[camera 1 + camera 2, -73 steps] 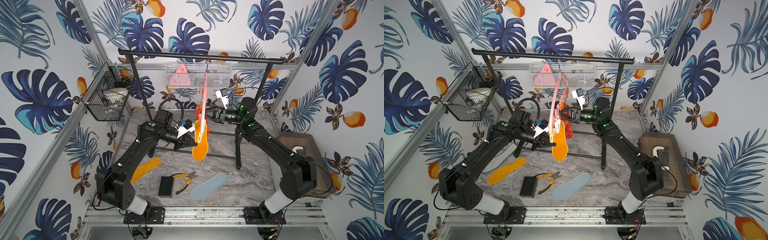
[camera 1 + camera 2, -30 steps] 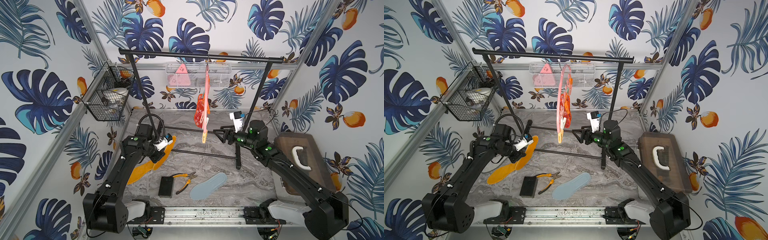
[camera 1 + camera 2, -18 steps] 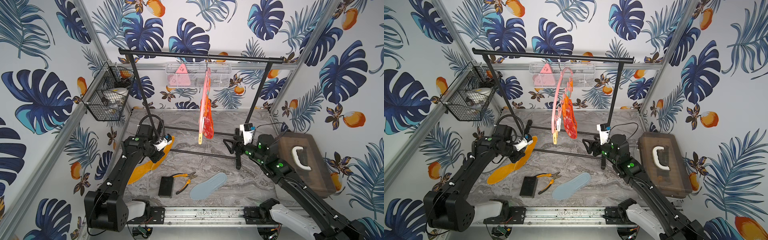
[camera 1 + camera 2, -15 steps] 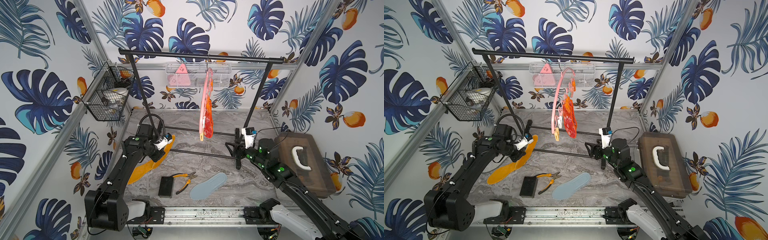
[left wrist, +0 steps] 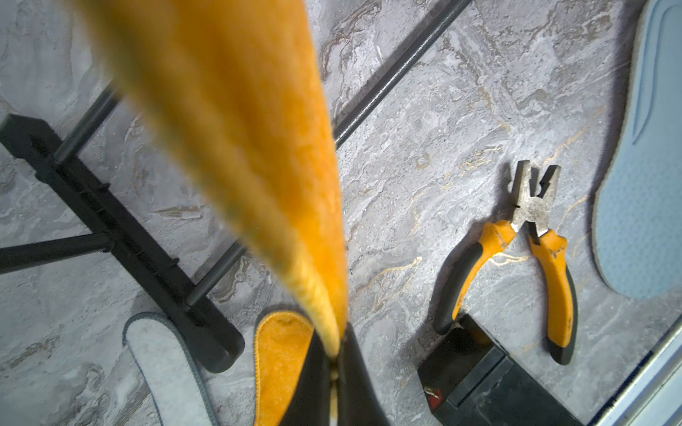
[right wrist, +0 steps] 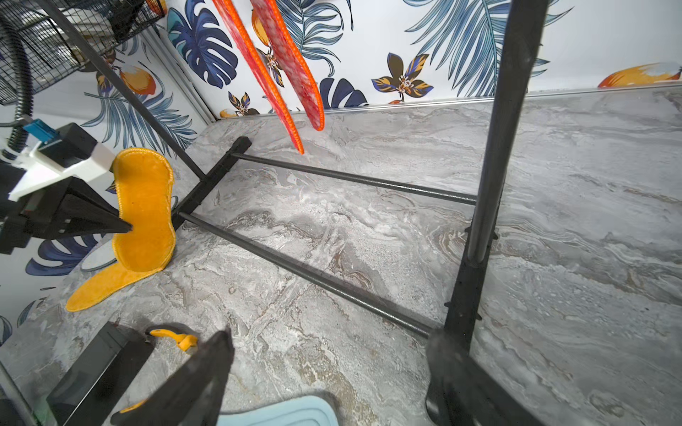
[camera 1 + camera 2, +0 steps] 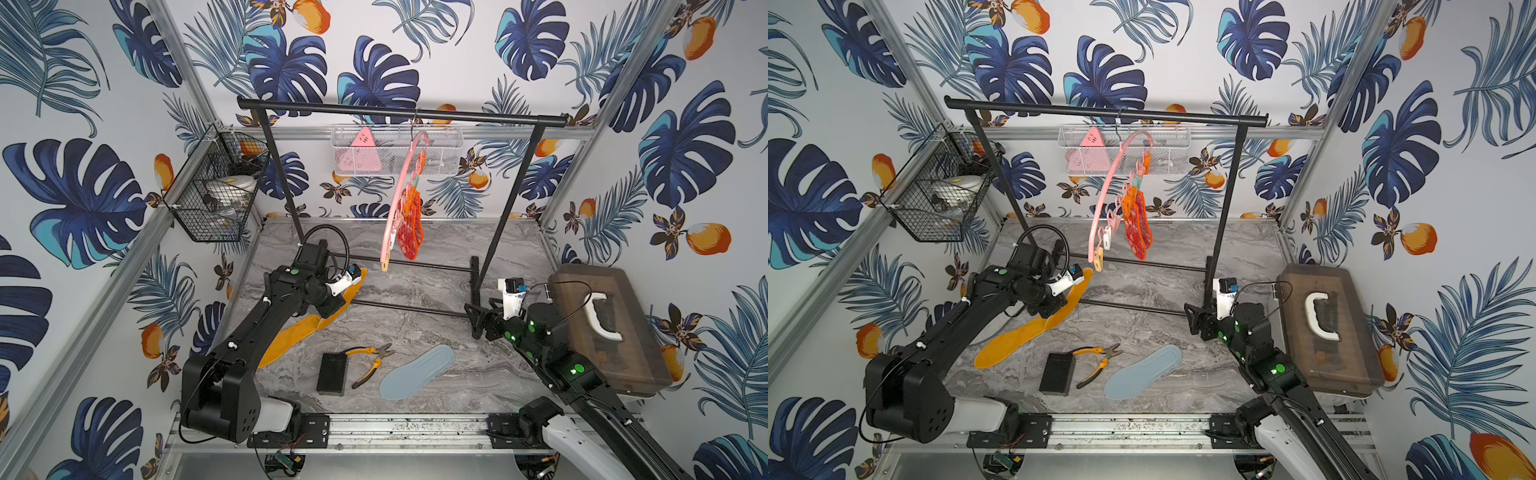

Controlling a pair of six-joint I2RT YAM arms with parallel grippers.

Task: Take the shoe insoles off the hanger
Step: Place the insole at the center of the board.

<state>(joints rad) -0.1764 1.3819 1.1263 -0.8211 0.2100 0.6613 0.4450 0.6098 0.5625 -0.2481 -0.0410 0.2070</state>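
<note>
Low over the tabletop's (image 7: 415, 324) left side, my left fingers (image 5: 363, 383) pinch the yellow-orange insole (image 7: 1075, 295); my right fingers (image 6: 192, 383) gape empty beside the rack post (image 7: 508, 208). Two red-orange insoles (image 7: 1138, 232) hang pegged on the pink hanger (image 7: 1100, 203).

On the slanting pink hanger (image 7: 394, 208) hang two red insoles (image 7: 409, 235); the orange insole (image 7: 1075, 297) slants, gripped; the blue insole (image 7: 417, 365) lies flat on the worktop (image 7: 415, 299).

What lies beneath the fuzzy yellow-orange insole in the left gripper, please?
A second fuzzy yellow-orange insole lies flat, beside a pale grey insole; the left arm partly hides both.
</note>
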